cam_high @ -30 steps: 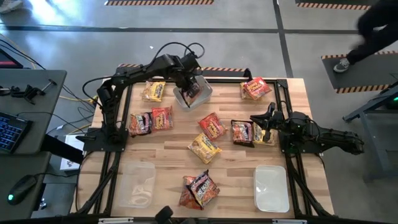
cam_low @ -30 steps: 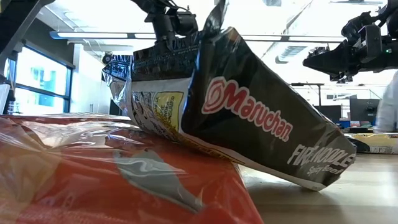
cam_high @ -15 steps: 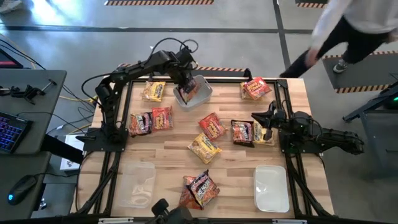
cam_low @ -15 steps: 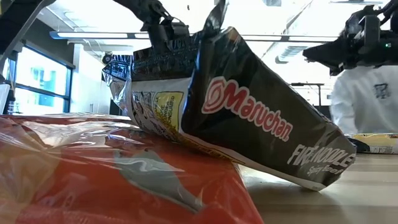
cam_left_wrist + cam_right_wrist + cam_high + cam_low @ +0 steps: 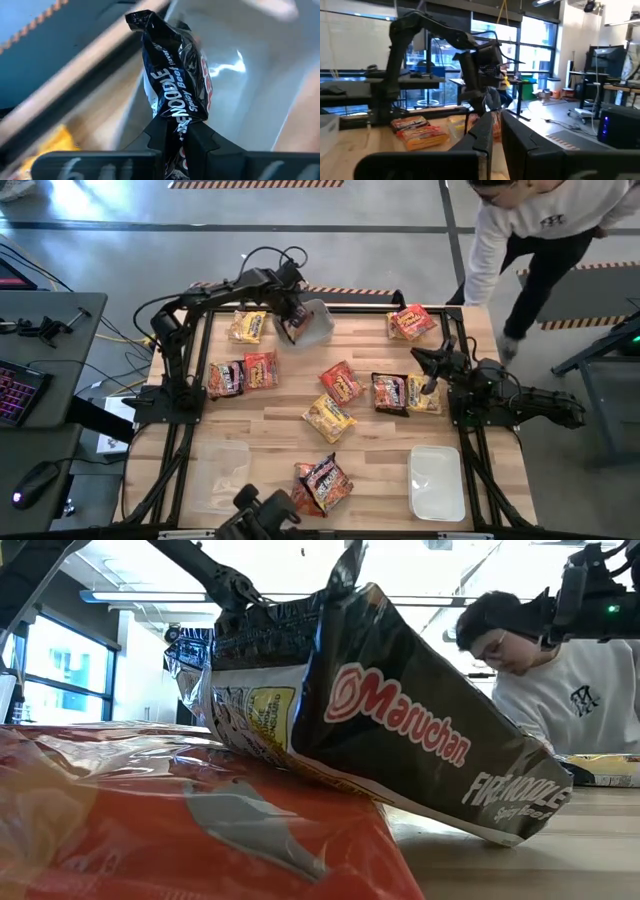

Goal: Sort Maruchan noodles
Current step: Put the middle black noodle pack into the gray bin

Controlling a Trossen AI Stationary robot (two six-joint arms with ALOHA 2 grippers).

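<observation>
Wooden table (image 5: 270, 415) is being occupied by scattered Maruchan noodles: yellow pkt (image 5: 248, 326) at far left, dark pkt (image 5: 226, 378) touching red pkt (image 5: 260, 369), red pkt (image 5: 341, 382) & yellow pkt (image 5: 329, 418) mid-table, stacked pkts (image 5: 320, 483) at near edge. Two clear bins (image 5: 437, 480) are resting at near corners.

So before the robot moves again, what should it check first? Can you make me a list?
1. Left gripper shut on the black noodle packet: ok.
2. Packet lifted off the table, near the clear bin at the far edge: ok.
3. Packet right over the bin: cannot tell.
4. Right gripper shut, holding nothing, waiting above the packets on the right side: ok.
5. Person leaning in at the table's far right corner: not ok, wait.
6. Other two bins near the front free to use: cannot tell.
</observation>
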